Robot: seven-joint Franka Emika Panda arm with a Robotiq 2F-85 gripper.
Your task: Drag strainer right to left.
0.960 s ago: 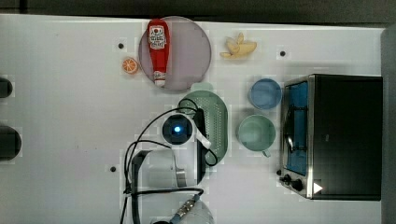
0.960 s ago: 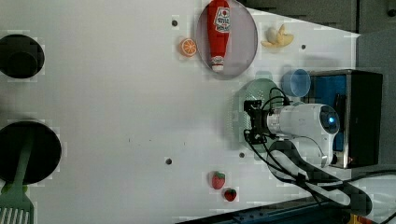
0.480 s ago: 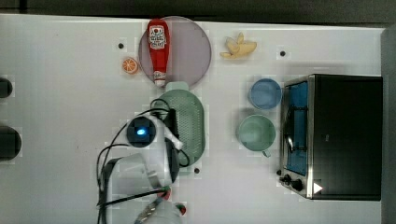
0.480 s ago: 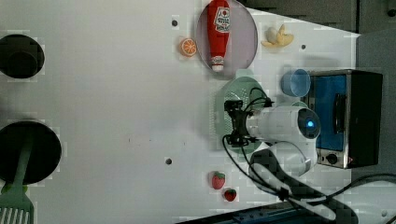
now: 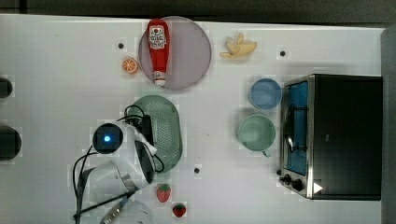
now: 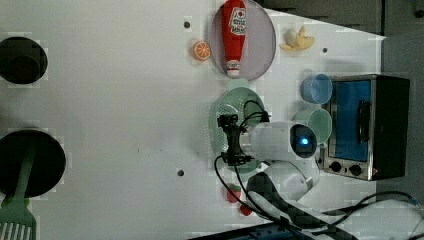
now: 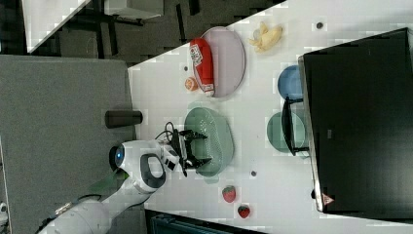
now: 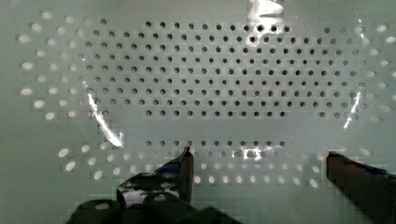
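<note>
- The pale mint-green oval plastic strainer (image 5: 164, 128) sits just below the grey-lilac round plate (image 5: 189, 51) in the top view; the white arm hides its left rim.
- The black gripper (image 7: 196, 149) stands wide apart inside the bowl, holding nothing.

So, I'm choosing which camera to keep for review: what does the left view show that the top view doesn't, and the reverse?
Left view alone: a green spatula on a dark round pan, and the open gripper seen side-on over the strainer. Top view alone: the green cup unblocked by the arm. Both share the strainer, the ketchup bottle on its plate, the orange slice, the banana, the blue cup and the toaster oven.
</note>
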